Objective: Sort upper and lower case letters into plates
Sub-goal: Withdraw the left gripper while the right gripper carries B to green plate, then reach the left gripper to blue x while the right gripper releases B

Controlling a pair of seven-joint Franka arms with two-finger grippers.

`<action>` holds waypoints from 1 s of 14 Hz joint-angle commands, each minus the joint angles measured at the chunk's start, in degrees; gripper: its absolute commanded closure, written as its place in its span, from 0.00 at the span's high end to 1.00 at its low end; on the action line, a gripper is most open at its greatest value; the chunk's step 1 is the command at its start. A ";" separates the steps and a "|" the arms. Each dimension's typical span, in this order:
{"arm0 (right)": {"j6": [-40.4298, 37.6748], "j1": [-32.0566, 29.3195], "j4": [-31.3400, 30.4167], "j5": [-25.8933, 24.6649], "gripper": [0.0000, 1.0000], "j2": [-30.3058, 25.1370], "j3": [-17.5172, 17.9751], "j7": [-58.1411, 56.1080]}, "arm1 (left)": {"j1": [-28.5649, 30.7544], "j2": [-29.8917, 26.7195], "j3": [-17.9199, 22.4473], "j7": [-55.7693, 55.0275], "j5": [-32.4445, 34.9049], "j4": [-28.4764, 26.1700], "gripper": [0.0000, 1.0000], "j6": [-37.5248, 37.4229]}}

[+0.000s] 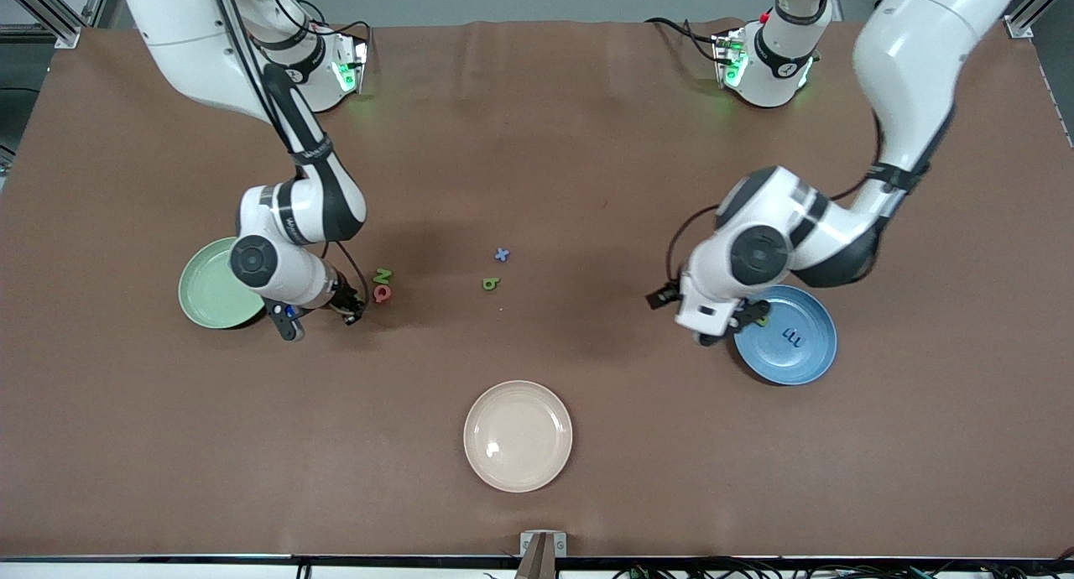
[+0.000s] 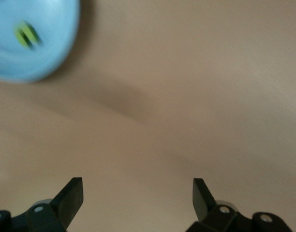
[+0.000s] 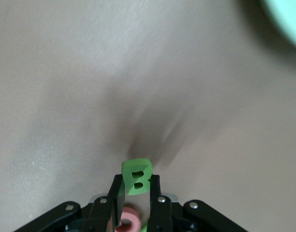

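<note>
My right gripper point(image 3: 137, 186) is shut on a green capital B point(image 3: 137, 176), low over the table beside a green N point(image 1: 383, 274) and a red Q point(image 1: 382, 293). In the front view the right gripper point(image 1: 352, 312) sits just off the mint green plate point(image 1: 210, 294), toward the table's middle. My left gripper point(image 1: 732, 323) hangs open and empty over bare cloth beside the blue plate point(image 1: 801, 361). That plate holds a blue letter point(image 1: 791, 336) and a yellow-green letter point(image 1: 761, 320). A blue x point(image 1: 502, 254) and a green b point(image 1: 491, 284) lie mid-table.
A cream-beige plate point(image 1: 518, 435) sits nearer the front camera than the x and b. In the left wrist view, the blue plate point(image 2: 46, 58) with the yellow-green letter point(image 2: 27, 35) lies off to one side of bare brown cloth. The mint plate's rim point(image 3: 288, 19) shows in the right wrist view.
</note>
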 commanded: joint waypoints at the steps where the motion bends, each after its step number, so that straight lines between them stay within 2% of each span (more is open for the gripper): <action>1: -3.95 -4.58 -4.78 0.21 0.03 -7.89 0.52 -8.69 | -7.01 2.60 0.40 -8.47 1.00 1.27 0.99 4.60; 4: -4.05 -8.89 -9.08 -1.62 0.03 -12.12 0.17 -18.71 | -16.24 4.88 4.17 -10.27 1.17 4.60 0.98 6.56; 6: -4.05 -12.84 -9.80 -3.65 0.03 -12.57 0.17 -24.42 | -23.62 6.55 7.68 -8.69 2.66 8.12 0.92 6.56; 9: -3.26 -18.38 -9.71 -4.01 0.03 -11.95 0.17 -34.88 | -34.25 11.47 14.09 -9.73 1.88 16.01 0.83 6.29; 11: -0.81 -21.28 -9.19 -4.19 0.03 -10.64 0.17 -40.86 | -39.71 13.50 19.54 -14.28 -0.83 19.02 0.80 6.20; 14: 4.47 -22.61 -9.27 -4.19 0.03 -6.69 0.17 -46.24 | -44.74 17.71 22.73 -23.06 -2.95 24.99 0.74 6.82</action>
